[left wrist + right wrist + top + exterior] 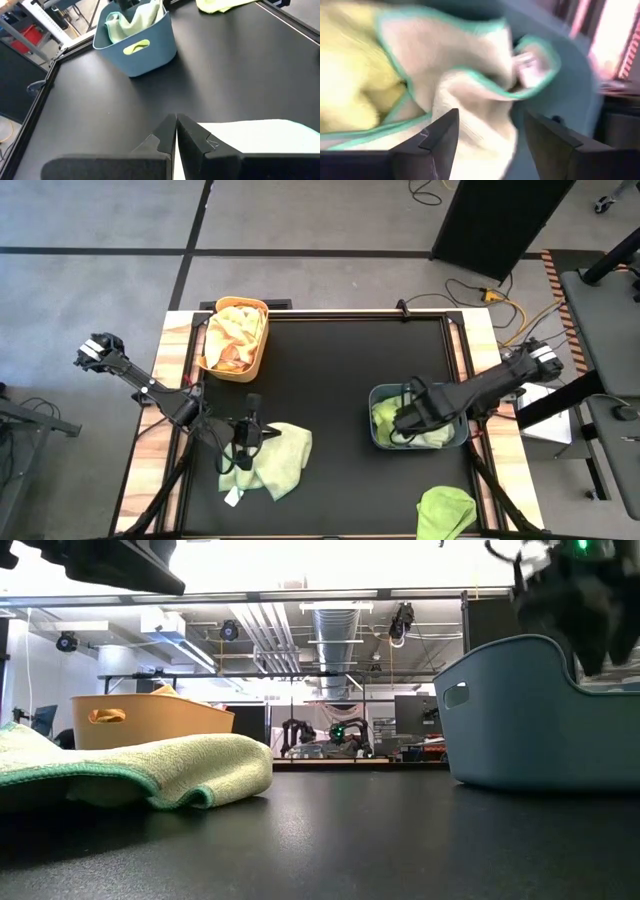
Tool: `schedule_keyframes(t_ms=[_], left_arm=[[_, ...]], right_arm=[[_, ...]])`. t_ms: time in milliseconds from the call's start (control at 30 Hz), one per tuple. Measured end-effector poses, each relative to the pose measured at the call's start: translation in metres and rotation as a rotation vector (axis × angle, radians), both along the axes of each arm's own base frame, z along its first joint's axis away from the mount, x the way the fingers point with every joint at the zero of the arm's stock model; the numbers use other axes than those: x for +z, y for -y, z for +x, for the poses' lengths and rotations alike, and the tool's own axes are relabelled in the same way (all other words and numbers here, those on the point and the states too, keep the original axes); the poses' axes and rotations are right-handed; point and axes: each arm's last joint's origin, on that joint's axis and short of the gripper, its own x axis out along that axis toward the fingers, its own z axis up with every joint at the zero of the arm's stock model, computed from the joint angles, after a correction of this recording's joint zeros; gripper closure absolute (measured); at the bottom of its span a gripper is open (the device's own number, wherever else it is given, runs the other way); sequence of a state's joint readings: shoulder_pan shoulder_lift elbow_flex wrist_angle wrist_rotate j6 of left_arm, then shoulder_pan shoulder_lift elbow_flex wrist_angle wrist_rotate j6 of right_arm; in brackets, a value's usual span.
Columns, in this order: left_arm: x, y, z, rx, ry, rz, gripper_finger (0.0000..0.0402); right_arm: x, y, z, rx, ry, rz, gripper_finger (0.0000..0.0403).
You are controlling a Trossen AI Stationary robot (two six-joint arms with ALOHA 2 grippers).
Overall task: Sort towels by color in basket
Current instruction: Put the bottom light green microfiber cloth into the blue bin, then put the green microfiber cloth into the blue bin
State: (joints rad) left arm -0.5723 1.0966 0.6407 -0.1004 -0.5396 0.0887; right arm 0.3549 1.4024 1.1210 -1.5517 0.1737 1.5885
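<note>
A light green towel (272, 461) lies flat on the black table near its left near corner, and it also shows in the low view (150, 772). My left gripper (246, 432) hangs shut just above this towel's left edge (260, 134). My right gripper (404, 417) is open and reaches down into the blue basket (378, 394), over the green towels (470, 100) piled in it. Another green towel (446, 511) lies at the table's near edge. The orange basket (257, 362) at the far left holds orange and peach towels (236, 337). My right gripper (490, 145) stands open inside the blue basket, coming from above, with a teal-edged fold of pale green towel (480, 82) just beyond its fingers. I cannot tell whether the fingers touch the cloth.
The blue basket (530, 710) stands at the table's right side and the orange basket (150, 720) at its far left. A wide bare black stretch (340, 380) lies between them. Wooden rails edge the table (172, 370), and cables lie on the floor beyond.
</note>
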Motion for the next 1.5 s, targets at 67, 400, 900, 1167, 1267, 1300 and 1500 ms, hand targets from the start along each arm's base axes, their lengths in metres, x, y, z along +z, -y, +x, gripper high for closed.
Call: schedule_keyframes(t_ms=[67, 400, 900, 1167, 1267, 1300, 1500], left_arm=[[0.000, 0.000, 0.000, 0.000, 0.001, -0.001, 0.0402], [-0.002, -0.001, -0.001, 0.020, -0.013, -0.031, 0.0402], [-0.001, 0.000, 0.000, -0.004, -0.006, 0.010, 0.0402], [-0.001, 0.000, 0.000, -0.015, -0.007, 0.033, 0.0402], [-0.001, 0.000, 0.000, -0.022, -0.007, 0.046, 0.0402], [-0.001, 0.000, 0.000, -0.024, -0.007, 0.051, 0.0402], [-0.001, 0.000, 0.000, -0.026, -0.009, 0.055, 0.0402]], right_arm=[[0.019, -0.004, 0.006, 0.010, 0.070, -0.022, 0.0192], [0.002, -0.036, 0.017, -0.037, 0.117, 0.127, 0.0219], [-0.085, -0.011, -0.009, -0.128, -0.078, 0.163, 0.0297], [-0.082, 0.000, -0.017, -0.118, -0.160, 0.110, 0.0272], [-0.057, -0.004, -0.012, -0.114, -0.198, 0.091, 0.0233], [-0.047, -0.006, -0.010, -0.109, -0.205, 0.082, 0.0219], [0.003, -0.030, 0.013, -0.053, -0.017, 0.138, 0.0140]])
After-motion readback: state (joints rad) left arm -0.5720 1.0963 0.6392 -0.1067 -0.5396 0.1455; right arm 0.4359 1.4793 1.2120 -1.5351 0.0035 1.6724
